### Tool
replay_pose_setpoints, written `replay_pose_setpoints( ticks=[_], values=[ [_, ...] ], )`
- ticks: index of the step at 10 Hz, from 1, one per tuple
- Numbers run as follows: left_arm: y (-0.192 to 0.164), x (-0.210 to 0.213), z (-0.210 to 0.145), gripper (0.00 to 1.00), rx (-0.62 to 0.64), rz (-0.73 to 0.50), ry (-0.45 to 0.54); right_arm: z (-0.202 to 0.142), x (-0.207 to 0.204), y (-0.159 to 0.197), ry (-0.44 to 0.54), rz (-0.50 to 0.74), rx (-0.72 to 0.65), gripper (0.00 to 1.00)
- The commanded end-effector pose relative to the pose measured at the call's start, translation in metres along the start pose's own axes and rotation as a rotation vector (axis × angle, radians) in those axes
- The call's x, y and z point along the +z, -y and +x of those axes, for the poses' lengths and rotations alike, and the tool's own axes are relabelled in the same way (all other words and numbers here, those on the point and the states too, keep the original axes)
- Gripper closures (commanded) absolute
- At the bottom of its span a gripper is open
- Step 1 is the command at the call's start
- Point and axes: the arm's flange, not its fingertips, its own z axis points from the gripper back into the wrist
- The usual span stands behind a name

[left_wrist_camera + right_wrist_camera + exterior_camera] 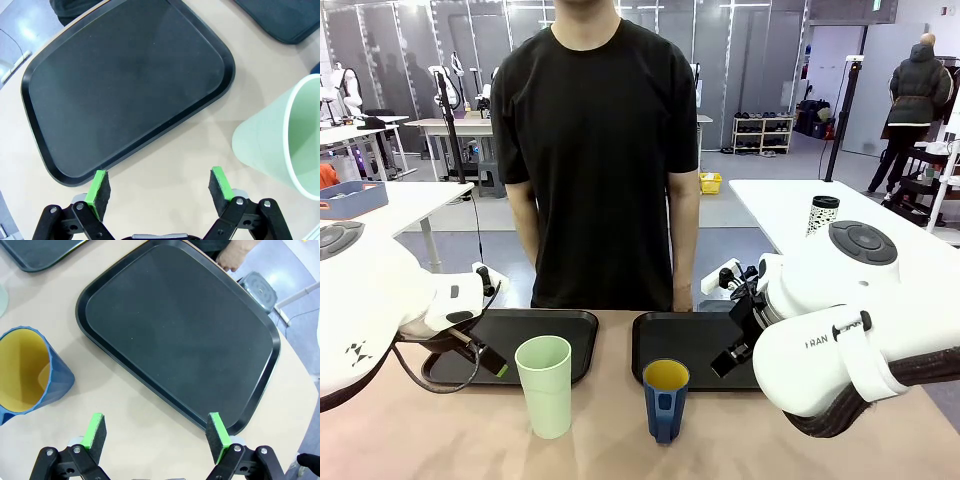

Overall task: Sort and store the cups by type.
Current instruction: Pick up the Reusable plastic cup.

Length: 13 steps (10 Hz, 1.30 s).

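A tall pale green cup [545, 385] stands upright on the beige table, in front of the left black tray [570, 330]. To its right stands a shorter dark blue cup [665, 400] with a yellow inside, in front of the right black tray [660, 345]. My left gripper [159, 187] hovers open above the table at the near edge of its tray [55, 170], with the green cup [280, 140] to its right. Open too, my right gripper [156, 432] hangs over the near edge of the other tray [250, 410], the blue cup [30, 375] to its left. Neither gripper holds anything.
A person in a black shirt [600, 150] stands at the far side of the table, arms down, one hand [235, 255] near the right tray's far rim. A speckled white cylinder with a black lid [823, 214] sits on another table behind.
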Motion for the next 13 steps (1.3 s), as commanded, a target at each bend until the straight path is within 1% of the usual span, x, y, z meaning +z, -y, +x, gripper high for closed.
replay_pose_setpoints(
  ticks=[1, 3, 4, 5, 6, 8, 10, 11, 13],
  values=[
    [-0.001, 0.000, 0.000, 0.00, 0.003, 0.000, 0.000, 0.000, 0.000, 0.000, 0.000, 0.001, -0.003, 0.00],
    [0.000, 0.000, 0.000, 0.00, 0.000, 0.000, 0.000, 0.000, 0.000, 0.000, 0.000, 0.001, -0.003, 0.00],
    [-0.001, 0.003, 0.001, 0.00, 0.034, 0.048, -0.024, 0.000, 0.000, 0.000, 0.000, 0.000, 0.000, 0.00],
    [-0.004, 0.011, 0.001, 0.00, 0.037, 0.055, -0.006, 0.006, 0.009, -0.004, 0.005, -0.012, -0.054, 0.00],
    [-0.008, 0.027, 0.004, 0.00, 0.063, 0.072, 0.048, 0.014, 0.028, -0.010, 0.027, -0.052, -0.063, 0.00],
    [-0.006, 0.064, 0.012, 0.00, 0.074, 0.106, 0.083, 0.034, 0.068, -0.023, 0.017, -0.101, -0.076, 0.00],
    [0.006, 0.102, 0.020, 0.00, 0.105, 0.149, 0.126, 0.056, 0.116, -0.038, 0.050, -0.198, -0.050, 0.00],
    [0.015, 0.118, 0.024, 0.00, 0.077, 0.177, 0.162, 0.063, 0.133, -0.044, 0.065, -0.232, -0.022, 0.00],
    [0.034, 0.144, 0.023, 0.00, 0.038, 0.211, 0.232, 0.069, 0.157, -0.056, 0.113, -0.258, 0.009, 0.00]
  ],
)
